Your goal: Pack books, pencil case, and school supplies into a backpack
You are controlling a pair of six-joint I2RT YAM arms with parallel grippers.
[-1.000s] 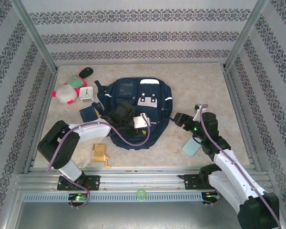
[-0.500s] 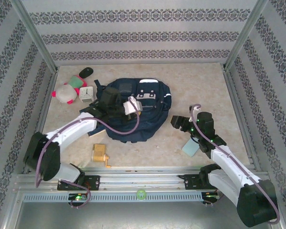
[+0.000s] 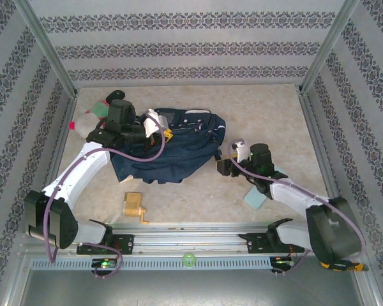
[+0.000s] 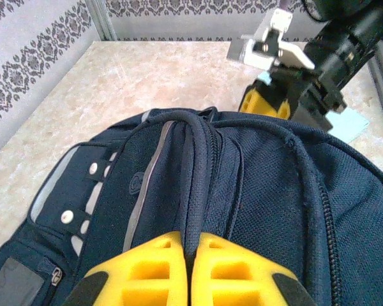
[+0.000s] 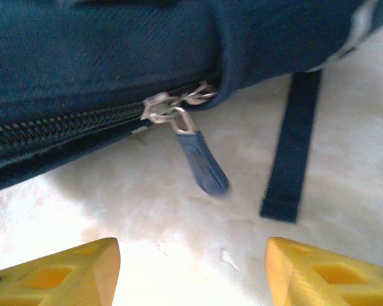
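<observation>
Your left gripper (image 4: 190,245) is closed on the backpack (image 3: 179,153), its two yellow fingers (image 4: 150,264) pinched together around the dark padded top handle (image 4: 198,166), which runs up between them as a rounded ridge. From that wrist you look along the bag: dark navy woven fabric with a fine mesh grain, a grey piping line beside the handle, curved zip seams on either side, and on the left a flap edged in pale grey with small round white studs. From above, the backpack lies on the marbled table (image 3: 268,121) a little left of centre, rumpled, with white patches showing along its far edge, and your left arm reaches in from the left to hold it near its middle, toward the far side. Your right gripper (image 5: 191,248) is open, jaws set wide apart and holding nothing, low over the table at the bag's right edge. Just ahead of it a closed zip (image 5: 64,127) ends in a silver slider with a navy zip pull (image 5: 201,167) hanging onto the table, and a dark strap (image 5: 293,143) lies flat beside it. The pale blue notebook lies near the right arm, apart from the bag. The yellow-orange pencil sharpener (image 3: 134,207) sits near the front edge, left of centre.
</observation>
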